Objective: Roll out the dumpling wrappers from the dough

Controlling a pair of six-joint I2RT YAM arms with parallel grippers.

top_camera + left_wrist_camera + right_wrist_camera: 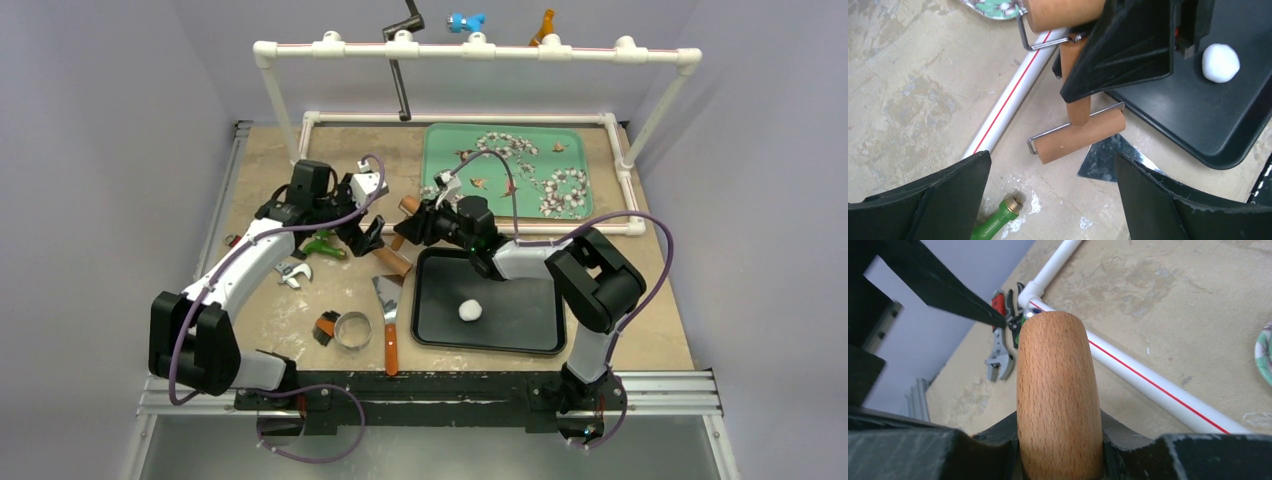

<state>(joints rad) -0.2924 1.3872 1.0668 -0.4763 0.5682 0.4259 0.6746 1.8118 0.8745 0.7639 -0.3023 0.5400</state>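
One small white dough ball lies about in the middle of the black tray. It looks soft, light and a bit sticky, so it is best pressed flat from the top, not pinched. No wrappers show yet. Farther back, the left tool gapes wide and holds nothing. The right tool is clamped on the wooden roller, around its handle.

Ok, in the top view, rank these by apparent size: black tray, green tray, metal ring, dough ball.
1. Green tray and black tray: they look about alike, and the green one lies farther from the camera, so they are not ranked.
2. Metal ring.
3. Dough ball.
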